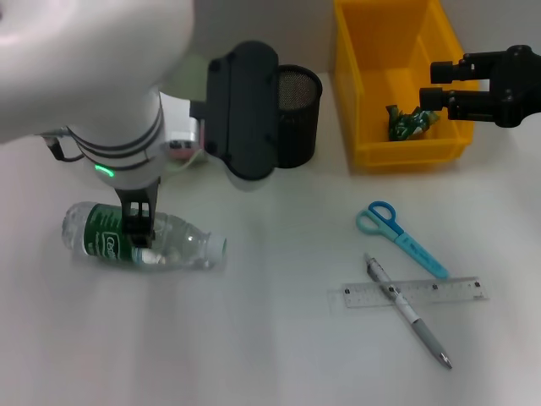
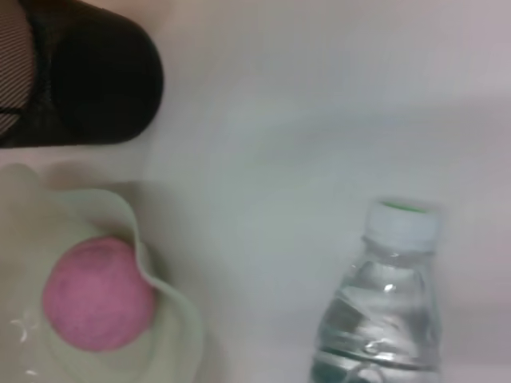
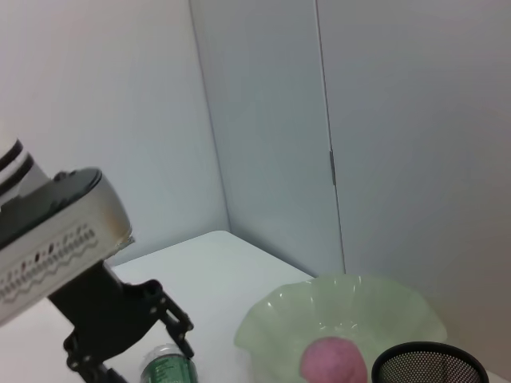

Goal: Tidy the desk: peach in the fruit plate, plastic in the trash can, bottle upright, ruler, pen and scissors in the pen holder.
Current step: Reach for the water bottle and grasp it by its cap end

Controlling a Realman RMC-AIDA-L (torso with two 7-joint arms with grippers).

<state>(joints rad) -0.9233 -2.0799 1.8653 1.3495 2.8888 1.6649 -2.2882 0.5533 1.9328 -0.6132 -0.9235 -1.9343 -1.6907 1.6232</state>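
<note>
Open desk [image 1: 279, 338] between lying bottle [image 1: 169, 241] and scissors [image 1: 397, 237], ruler [image 1: 414, 292].

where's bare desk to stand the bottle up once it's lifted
Bare desk lies in front of the lying bottle and between it and the ruler. It is crowded on the right, where the pen crosses the ruler beside the scissors, and behind the bottle by the pen holder.

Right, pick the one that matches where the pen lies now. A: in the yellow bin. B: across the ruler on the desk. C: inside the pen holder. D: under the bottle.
B: the pen lies diagonally across the ruler on the desk, beside the scissors, well away from the pen holder.
</note>
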